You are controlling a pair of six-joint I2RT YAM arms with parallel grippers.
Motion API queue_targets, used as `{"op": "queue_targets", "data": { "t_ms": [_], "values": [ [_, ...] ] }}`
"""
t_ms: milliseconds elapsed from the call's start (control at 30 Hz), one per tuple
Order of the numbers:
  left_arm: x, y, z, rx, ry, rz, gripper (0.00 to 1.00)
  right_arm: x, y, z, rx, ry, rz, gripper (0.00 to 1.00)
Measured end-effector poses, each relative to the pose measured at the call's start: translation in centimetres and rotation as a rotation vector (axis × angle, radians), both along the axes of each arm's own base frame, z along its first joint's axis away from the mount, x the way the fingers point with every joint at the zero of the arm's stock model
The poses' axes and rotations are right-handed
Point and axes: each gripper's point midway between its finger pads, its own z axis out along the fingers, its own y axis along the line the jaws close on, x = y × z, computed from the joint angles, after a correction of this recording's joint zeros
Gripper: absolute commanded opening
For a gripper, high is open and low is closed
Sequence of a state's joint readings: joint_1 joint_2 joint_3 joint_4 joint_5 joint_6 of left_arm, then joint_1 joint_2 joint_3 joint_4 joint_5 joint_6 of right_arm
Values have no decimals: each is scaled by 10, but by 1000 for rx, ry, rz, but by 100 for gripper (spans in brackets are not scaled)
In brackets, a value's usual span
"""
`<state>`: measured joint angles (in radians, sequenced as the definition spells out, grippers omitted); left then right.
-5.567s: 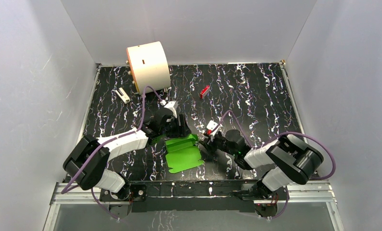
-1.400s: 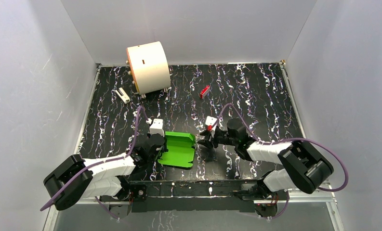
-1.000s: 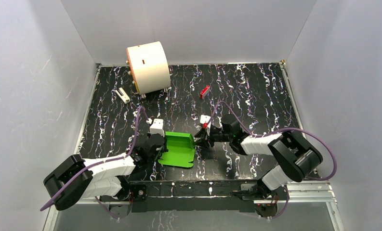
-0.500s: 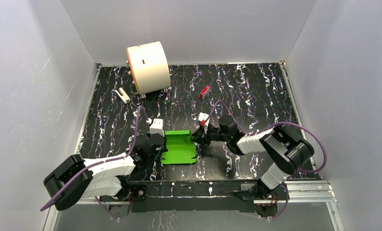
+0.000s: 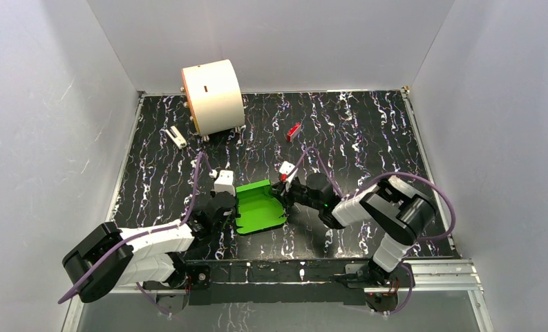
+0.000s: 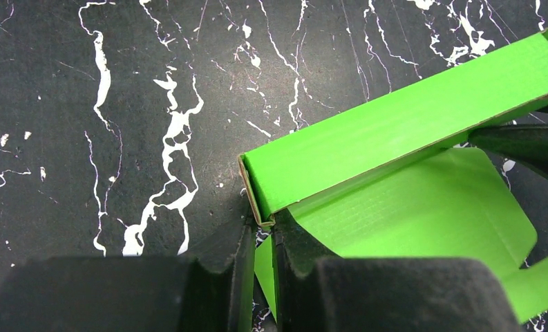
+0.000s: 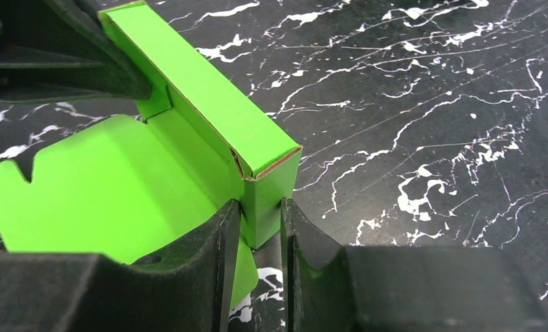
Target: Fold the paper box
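Note:
The paper box [image 5: 260,207] is bright green card lying near the table's front middle, with its far strip folded up into a long hollow wall [image 6: 395,131] and a flat panel with tabs [image 7: 112,187] in front. My left gripper [image 5: 231,207] is shut on the wall's left end, green card pinched between its fingers [image 6: 260,232]. My right gripper [image 5: 282,196] is closing on the wall's right end flap [image 7: 260,221], one finger inside and one outside. Each wrist view shows the other gripper's dark fingers at the far end of the wall.
A large cream cylinder [image 5: 212,97] stands at the back left. A small white object [image 5: 177,137] lies beside it and a small red block [image 5: 294,131] lies at the back centre. Grey walls enclose the black marbled table [image 5: 367,138]. A metal rail [image 5: 278,273] runs along its near edge.
My right gripper has moved left to the box and is closing on the right end of the folded wall. The box now lies turned slightly. The left arm has moved lower and closed its gripper.

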<state>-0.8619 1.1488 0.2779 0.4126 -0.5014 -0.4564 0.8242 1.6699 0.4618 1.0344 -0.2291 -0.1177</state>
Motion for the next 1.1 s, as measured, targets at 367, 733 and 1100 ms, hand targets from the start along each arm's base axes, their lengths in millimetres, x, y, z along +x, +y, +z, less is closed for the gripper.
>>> {"op": "queue_targets", "data": {
  "t_ms": [367,733,1100],
  "values": [
    [-1,-1,0,6,1,-14,7,17,3,-10,18,-51,-145,21],
    [-12,-12,2,-49,41,-73,19,30,-2,-10,28,-94,-319,8],
    [-26,-30,57,-239,41,-122,44,28,0,-12,-1,-118,-285,5]
  ]
}}
